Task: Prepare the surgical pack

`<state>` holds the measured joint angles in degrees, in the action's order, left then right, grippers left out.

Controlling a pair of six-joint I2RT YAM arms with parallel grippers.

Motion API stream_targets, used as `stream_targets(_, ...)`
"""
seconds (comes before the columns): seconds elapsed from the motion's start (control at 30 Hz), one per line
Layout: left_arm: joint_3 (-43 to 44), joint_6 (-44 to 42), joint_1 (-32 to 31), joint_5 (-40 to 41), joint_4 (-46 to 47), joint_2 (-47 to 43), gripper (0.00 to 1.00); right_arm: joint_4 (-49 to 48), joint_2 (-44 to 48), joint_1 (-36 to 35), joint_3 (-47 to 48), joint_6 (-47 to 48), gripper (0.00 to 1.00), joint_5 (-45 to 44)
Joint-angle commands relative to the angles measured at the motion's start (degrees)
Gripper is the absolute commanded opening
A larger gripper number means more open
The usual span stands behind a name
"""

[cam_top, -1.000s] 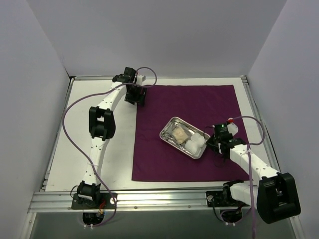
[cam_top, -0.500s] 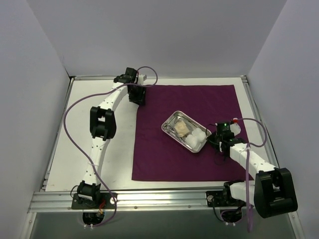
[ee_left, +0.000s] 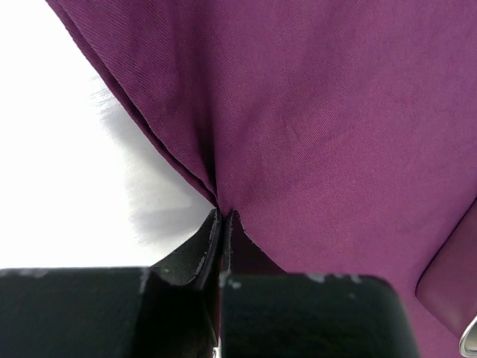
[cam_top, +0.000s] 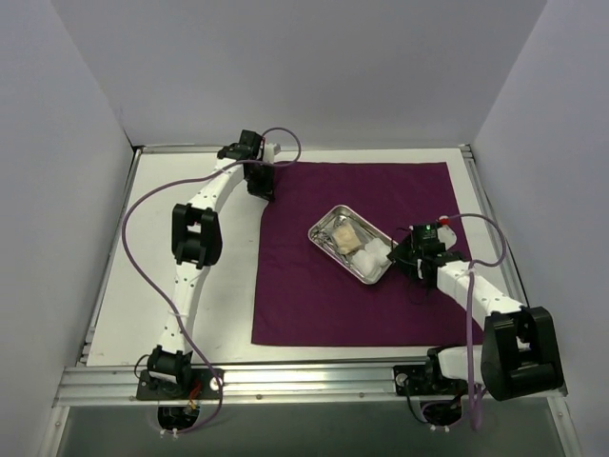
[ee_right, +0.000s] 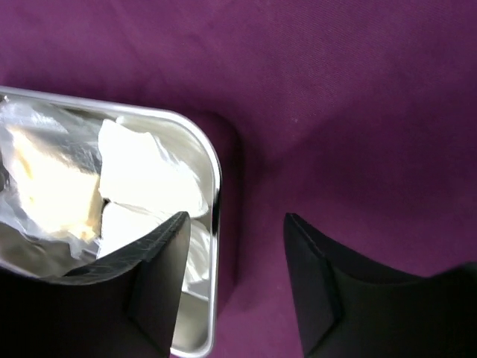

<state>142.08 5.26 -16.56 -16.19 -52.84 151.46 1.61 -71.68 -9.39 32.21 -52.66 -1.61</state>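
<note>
left gripper is clamped on the far left corner of the purple cloth, its jaws pressed together with a pleat of fabric gathered just beyond the tips. right gripper stands with its jaws apart, one over the inside of the steel tray and one outside its wall, gripping nothing.

the tray sits near the middle of the cloth, which lies spread flat on the table. white gauze pads lie in the tray's right end beside something pale and crinkly; the steel instruments lie in its left end. loading and placing look done, by my reading. wrapping has barely begun, with one corner pinched and none folded over the tray yet.
</note>
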Motion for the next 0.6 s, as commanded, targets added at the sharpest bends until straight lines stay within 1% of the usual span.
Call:
stream_targets(0.0, -2.5, -1.2, 1.6, 5.5, -0.1, -0.9, 0.02, 10.1, 1.7, 0.5, 5.1, 6.2, 0.55, 0.9)
stream_targets(0.03, -3.6, -1.0, 2.1, 5.6, 0.5, -2.6, 0.02, 11.2, 2.2, 0.7, 6.0, 6.9, 0.57, 0.8)
stream_targets(0.07, -7.1, -0.7, 2.6, 5.7, 1.2, -3.8, 0.02, 12.4, 2.7, 0.8, 6.9, 7.5, 0.62, 0.6)
stream_targets(0.13, -11.0, 0.4, 4.3, 6.1, 3.9, -7.1, 0.02, 15.4, 4.2, 1.6, 10.1, 9.4, 0.67, 0.2)
stream_targets(0.17, -14.6, 0.9, 4.9, 6.3, 5.4, -8.2, 0.02, 16.8, 4.4, 2.1, 11.1, 10.0, 0.71, 0.1)
stream_targets(0.2, -16.1, 1.2, 5.7, 6.1, 5.9, -9.2, 0.02, 17.3, 4.4, 2.9, 12.2, 10.6, 0.72, 0.4)
stream_targets(0.3, -20.9, 2.7, 9.1, 5.5, 8.0, -12.3, 0.02, 18.9, 1.7, 7.1, 15.4, 13.3, 0.73, 3.9)
stream_targets(0.4, -23.6, 3.4, 12.6, 6.2, 8.4, -14.7, 0.02, 20.4, -1.1, 11.7, 17.2, 15.3, 0.72, 4.3)
stream_targets(0.43, -26.0, 3.9, 14.6, 6.8, 8.4, -16.2, 0.02, 20.7, -1.4, 12.5, 17.4, 15.8, 0.71, 4.2)
stream_targets(0.5, -29.6, 4.6, 16.5, 6.8, 9.9, -18.3, 0.02, 20.4, -2.3, 14.5, 17.5, 16.1, 0.71, 4.2)
stream_targets(0.53, -33.7, 4.6, 18.9, 6.7, 10.5, -20.7, 0.02, 20.2, -2.5, 14.8, 17.5, 16.2, 0.71, 4.2)
stream_targets(0.57, -35.6, 4.5, 21.4, 6.7, 11.7, -21.9, 0.02, 19.6, -2.8, 15.0, 17.6, 16.6, 0.71, 4.1)
